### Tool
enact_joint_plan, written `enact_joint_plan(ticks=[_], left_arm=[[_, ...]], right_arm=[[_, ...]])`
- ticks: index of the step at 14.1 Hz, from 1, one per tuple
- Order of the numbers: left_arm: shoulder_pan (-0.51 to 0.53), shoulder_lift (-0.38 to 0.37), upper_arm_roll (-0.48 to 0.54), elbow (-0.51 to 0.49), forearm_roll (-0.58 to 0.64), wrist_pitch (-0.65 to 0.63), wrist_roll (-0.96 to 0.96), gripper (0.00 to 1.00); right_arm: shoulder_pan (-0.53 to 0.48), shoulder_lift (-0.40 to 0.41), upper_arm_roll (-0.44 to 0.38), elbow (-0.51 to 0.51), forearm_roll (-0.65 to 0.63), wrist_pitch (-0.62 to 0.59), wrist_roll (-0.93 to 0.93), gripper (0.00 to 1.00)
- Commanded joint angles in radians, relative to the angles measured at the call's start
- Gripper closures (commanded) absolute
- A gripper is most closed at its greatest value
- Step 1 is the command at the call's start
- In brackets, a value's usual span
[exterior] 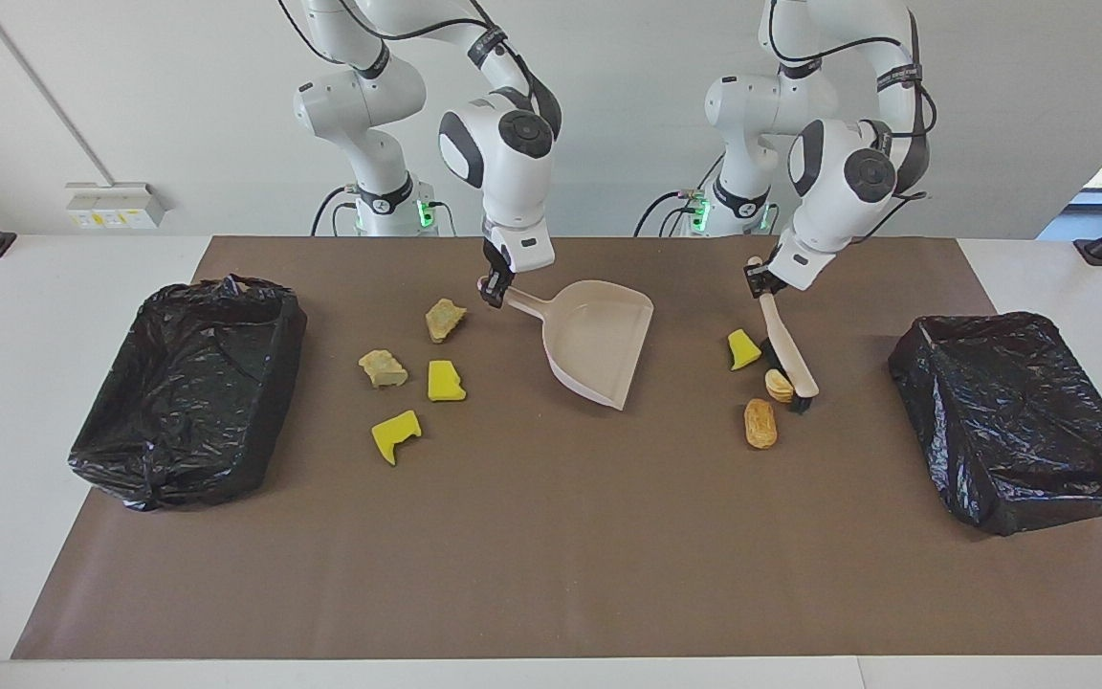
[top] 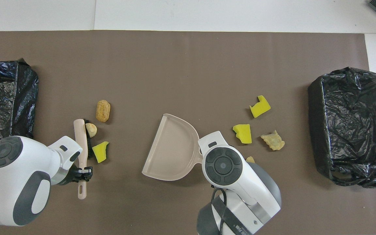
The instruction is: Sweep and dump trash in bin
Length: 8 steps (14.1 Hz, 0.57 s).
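My right gripper [exterior: 493, 287] is shut on the handle of the pale pink dustpan [exterior: 599, 349], which is tilted with its open mouth low on the mat [top: 171, 148]. My left gripper [exterior: 760, 277] is shut on the beige brush [exterior: 785, 354], also in the overhead view [top: 81, 143]. The brush's black bristles stand against a small beige lump [exterior: 779, 385]. A yellow bit [exterior: 743, 348] and the orange-brown oval [exterior: 760, 423] lie beside it. Two yellow bits [exterior: 445, 381] [exterior: 395, 433] and two beige chunks [exterior: 444, 319] [exterior: 383, 367] lie near the dustpan's handle, toward the right arm's end.
Two bins lined with black bags stand on the brown mat [exterior: 551, 555]: one at the right arm's end [exterior: 192, 383], one at the left arm's end [exterior: 1020, 411].
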Motion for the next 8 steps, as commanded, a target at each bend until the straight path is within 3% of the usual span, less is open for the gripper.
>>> enact_joint_plan(ticks=[1, 4, 8], left_arm=[[-0.027, -0.008, -0.048, -0.034, 0.016, 0.037, -0.027, 1.00], [-0.062, 0.036, -0.091, -0.014, 0.002, 0.078, -0.097, 1.00], [-0.059, 0.098, -0.281, 0.023, -0.121, 0.172, -0.168, 1.00]], right_arm=[[0.005, 0.033, 0.000, -0.009, -0.028, 0.049, 0.021, 1.00], [0.033, 0.054, -0.002, -0.009, -0.066, 0.067, 0.065, 1.00], [0.033, 0.057, -0.002, -0.009, -0.081, 0.061, 0.064, 1.00]])
